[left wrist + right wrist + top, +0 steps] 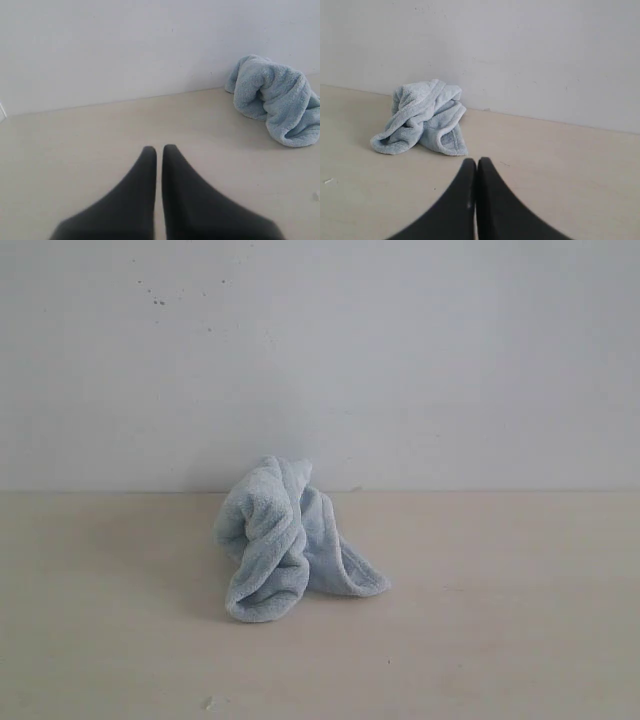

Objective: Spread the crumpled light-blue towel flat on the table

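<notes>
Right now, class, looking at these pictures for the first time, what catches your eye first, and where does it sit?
The towel, a crumpled pale-blue heap, stands out at once: it sits on the table, near the middle of the exterior view and close to the wall behind. Next come the dark left gripper and right gripper, each shut, empty and well short of the towel.
</notes>
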